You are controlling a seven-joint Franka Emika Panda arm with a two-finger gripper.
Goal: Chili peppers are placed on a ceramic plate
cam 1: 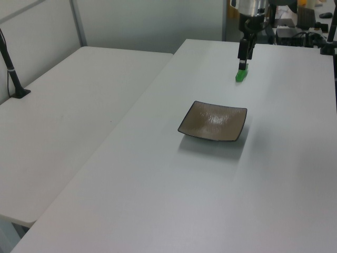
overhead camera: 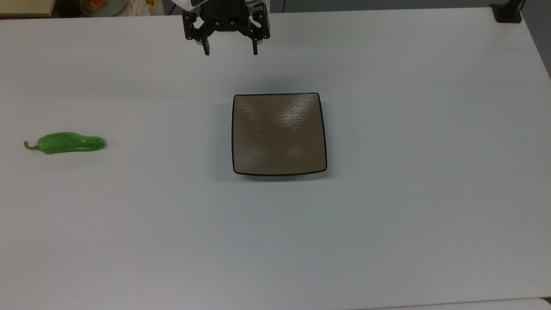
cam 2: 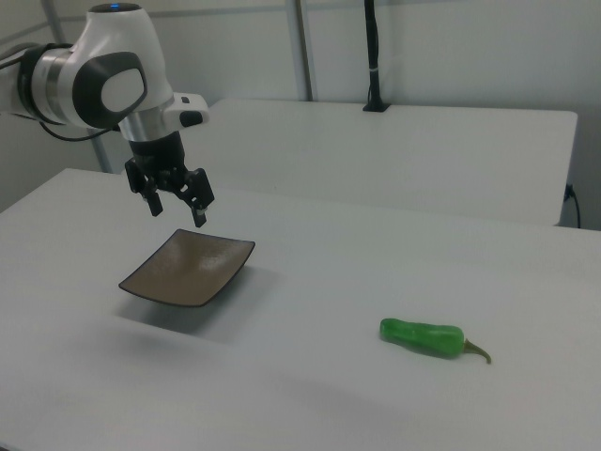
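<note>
Hovering above the white counter [overhead camera: 387, 237], the fingers [overhead camera: 231, 48] are spread wide and hold nothing; they hang in the air over the counter's far edge in the top view. The ceramic plate [overhead camera: 279, 134] lies just below the fingers in the top view, apart from them and bare; in the right view it sits directly under and a little to the right view's right of the fingers [cam 2: 177, 209]. The chili pepper [overhead camera: 69, 143] rests on the counter well apart from the fingers, far toward the top view's left, stem pointing away from the plate; in the right view the pepper [cam 2: 424, 335] lies well off toward the right view's right. By my judgement the task is hardly begun; reaching, grasping, carrying and setting down all remain.
</note>
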